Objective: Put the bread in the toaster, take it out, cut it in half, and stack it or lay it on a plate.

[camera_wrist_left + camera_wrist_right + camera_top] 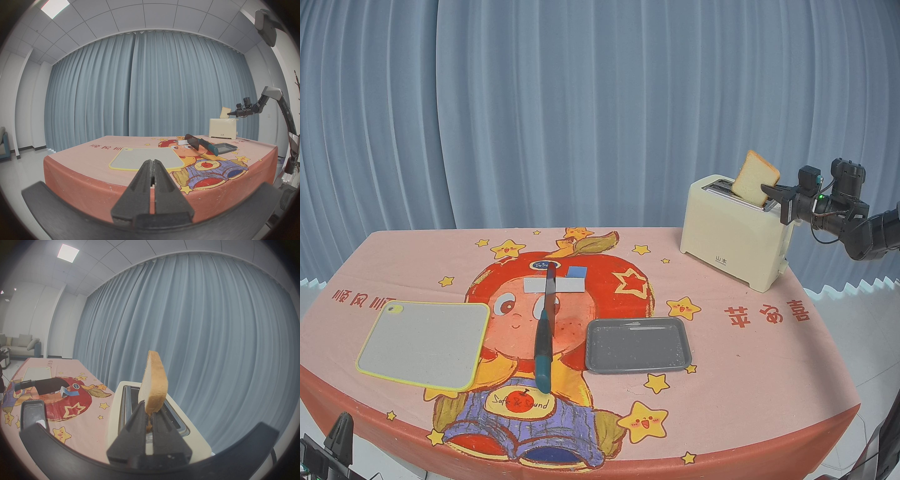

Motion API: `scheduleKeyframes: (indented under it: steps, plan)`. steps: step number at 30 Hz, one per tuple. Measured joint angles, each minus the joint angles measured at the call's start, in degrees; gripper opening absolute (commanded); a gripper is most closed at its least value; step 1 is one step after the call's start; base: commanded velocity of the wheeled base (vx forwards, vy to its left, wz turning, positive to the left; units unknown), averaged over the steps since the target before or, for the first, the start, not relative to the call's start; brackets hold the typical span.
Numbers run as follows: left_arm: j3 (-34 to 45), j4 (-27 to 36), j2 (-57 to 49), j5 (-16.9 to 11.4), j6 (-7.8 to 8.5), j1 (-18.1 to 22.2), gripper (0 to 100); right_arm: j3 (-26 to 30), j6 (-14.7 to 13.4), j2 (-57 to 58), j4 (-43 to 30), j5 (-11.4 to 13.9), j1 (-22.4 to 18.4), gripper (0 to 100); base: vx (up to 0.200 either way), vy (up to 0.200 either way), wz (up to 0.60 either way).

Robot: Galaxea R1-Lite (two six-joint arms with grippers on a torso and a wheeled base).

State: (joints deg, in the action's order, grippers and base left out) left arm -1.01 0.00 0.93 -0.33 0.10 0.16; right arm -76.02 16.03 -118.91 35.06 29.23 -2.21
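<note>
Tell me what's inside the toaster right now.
A tilted bread slice sits at the toaster slot, pinched by the right gripper; its lower edge and the slot's inside are hidden.

The bread [755, 177] looked soft and porous, with a matt pale crumb and a browner crust. The toaster [730, 240] at the far right had a smooth cream plastic shell with a faint sheen. A matt printed cloth [737, 369] covered the bench [812, 400]. The cutting board [425, 344] at the near left looked like matt grey plastic with a yellow-green rim. The knife [544, 331] had a dark blade and a smooth teal handle. The tray [637, 365] was dark grey, speckled and slightly glossy. The right hand [767, 189] and the left hand [152, 164] looked like matt black plastic. The curtain [562, 112] was pleated blue-grey cloth.
</note>
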Motion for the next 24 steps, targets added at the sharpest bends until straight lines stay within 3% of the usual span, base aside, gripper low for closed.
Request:
scheduleKeyframes:
  steps: [10, 24]
  plan:
    - [0.0, 0.0, 0.0, 0.0, 0.00, 0.0, 0, -2.1, 0.2, 0.4, -4.1, -0.1, 0.3, 0, 0.000, 0.000, 0.00]
    - [0.0, 0.0, 0.0, 0.0, 0.00, 0.0, 0, -2.7, 1.3, 0.1, -4.5, -0.2, 0.5, 0, 0.000, 0.000, 0.00]
